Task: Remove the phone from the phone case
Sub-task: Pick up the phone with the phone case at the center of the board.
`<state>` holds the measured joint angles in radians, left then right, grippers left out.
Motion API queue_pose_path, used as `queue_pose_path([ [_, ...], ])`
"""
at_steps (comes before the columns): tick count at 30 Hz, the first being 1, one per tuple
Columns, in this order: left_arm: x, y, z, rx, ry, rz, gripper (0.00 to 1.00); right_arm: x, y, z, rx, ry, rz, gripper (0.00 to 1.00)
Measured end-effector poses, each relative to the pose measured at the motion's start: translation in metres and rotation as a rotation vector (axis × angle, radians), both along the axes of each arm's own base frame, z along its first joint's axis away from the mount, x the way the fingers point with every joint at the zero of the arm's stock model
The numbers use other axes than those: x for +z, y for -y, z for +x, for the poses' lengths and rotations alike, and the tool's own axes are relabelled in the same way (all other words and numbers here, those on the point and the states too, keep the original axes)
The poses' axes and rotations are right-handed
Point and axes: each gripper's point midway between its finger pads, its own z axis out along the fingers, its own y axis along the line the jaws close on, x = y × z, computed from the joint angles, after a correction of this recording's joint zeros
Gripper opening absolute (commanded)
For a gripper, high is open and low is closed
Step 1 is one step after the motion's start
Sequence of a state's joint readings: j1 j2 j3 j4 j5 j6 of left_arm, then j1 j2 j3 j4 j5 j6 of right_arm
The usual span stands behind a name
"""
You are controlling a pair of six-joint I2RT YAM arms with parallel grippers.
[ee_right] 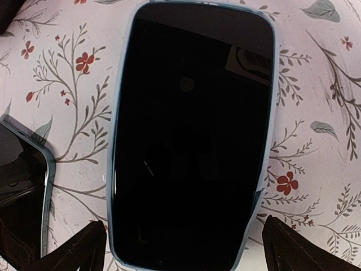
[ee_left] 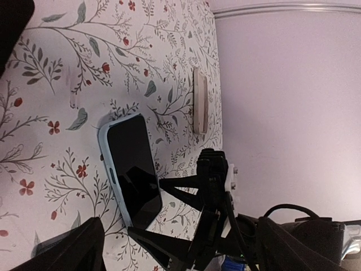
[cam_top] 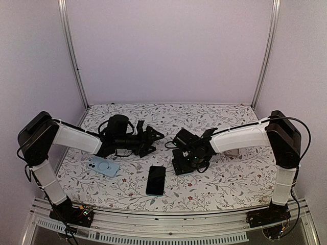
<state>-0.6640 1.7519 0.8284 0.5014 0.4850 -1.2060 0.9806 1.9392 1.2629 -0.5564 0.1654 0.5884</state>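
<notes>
Right pincer (ee_right: 181, 248) hangs wide open over the phone (ee_right: 189, 135), which lies screen-up on the table (cam_top: 230, 178), still in its blue case. Left pincer (ee_left: 180, 245) gapes too. Best stay low and close the right one on the phone in its case.

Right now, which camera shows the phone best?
The right wrist view: the phone fills the frame, screen up, blue edge plain. The top view shows it small and dark; the left wrist view shows it slanted, one end partly hidden.
</notes>
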Motion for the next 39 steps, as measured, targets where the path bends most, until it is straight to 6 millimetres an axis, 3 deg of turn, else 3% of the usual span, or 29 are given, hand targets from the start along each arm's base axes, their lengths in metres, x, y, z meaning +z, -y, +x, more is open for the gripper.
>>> queue_pose_path([
  [14,0.001,-0.016,0.001,0.021,0.016,0.010,0.95,-0.009,-0.010,-0.001,0.017,-0.040,-0.063,0.90],
  [25,0.001,-0.018,0.000,0.008,0.019,0.001,0.95,-0.009,-0.009,-0.002,-0.004,-0.049,-0.066,0.55],
  [39,0.006,-0.015,-0.002,-0.003,0.009,-0.028,0.94,0.003,0.001,0.000,-0.013,-0.012,-0.084,0.51],
])
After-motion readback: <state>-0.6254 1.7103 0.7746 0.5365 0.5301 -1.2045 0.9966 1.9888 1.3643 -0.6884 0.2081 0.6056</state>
